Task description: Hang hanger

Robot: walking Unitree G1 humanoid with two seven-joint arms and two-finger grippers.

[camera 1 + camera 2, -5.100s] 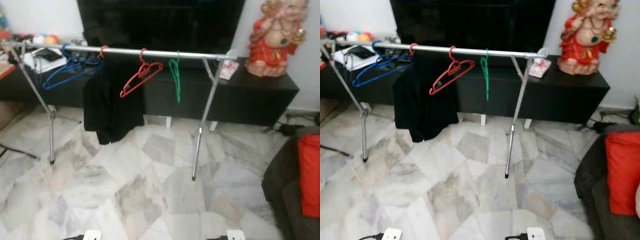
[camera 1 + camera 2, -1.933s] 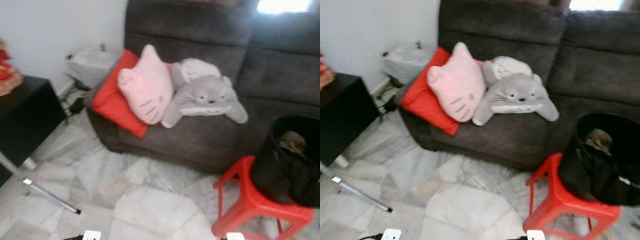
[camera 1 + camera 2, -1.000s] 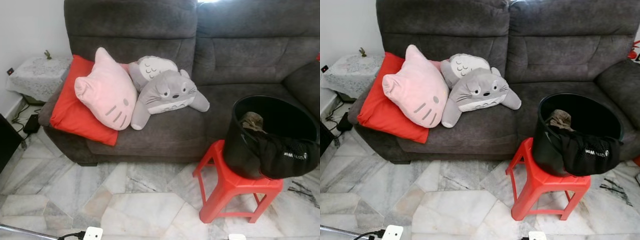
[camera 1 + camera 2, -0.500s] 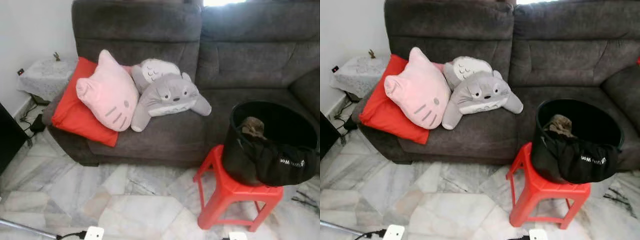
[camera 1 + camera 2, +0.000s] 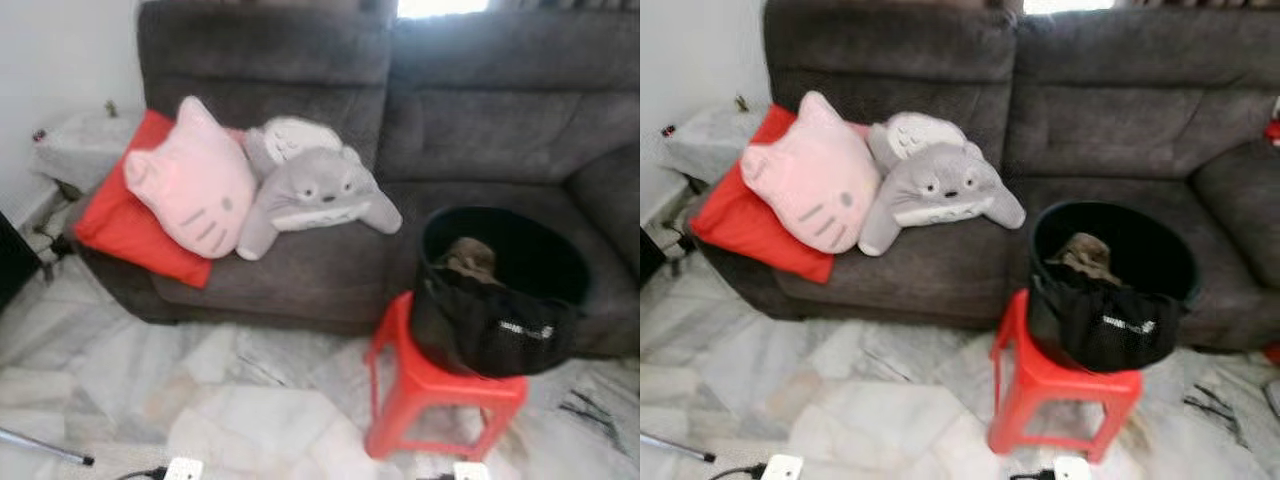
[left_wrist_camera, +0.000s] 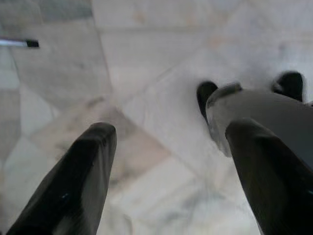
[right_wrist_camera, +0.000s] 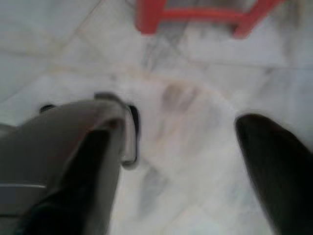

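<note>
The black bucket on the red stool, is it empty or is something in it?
Not empty. The black bucket stands upright on the red stool; a crumpled brownish cloth lies inside and a black garment drapes over its front rim. How full, cannot tell.

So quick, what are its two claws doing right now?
Left claw: open, holding nothing, over the floor.
Right claw: open, holding nothing, over the floor.

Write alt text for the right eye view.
A black bin holding dark clothes stands on a red stool before a grey sofa. On the sofa lie a pink cat cushion, a grey plush and a red cushion.
</note>
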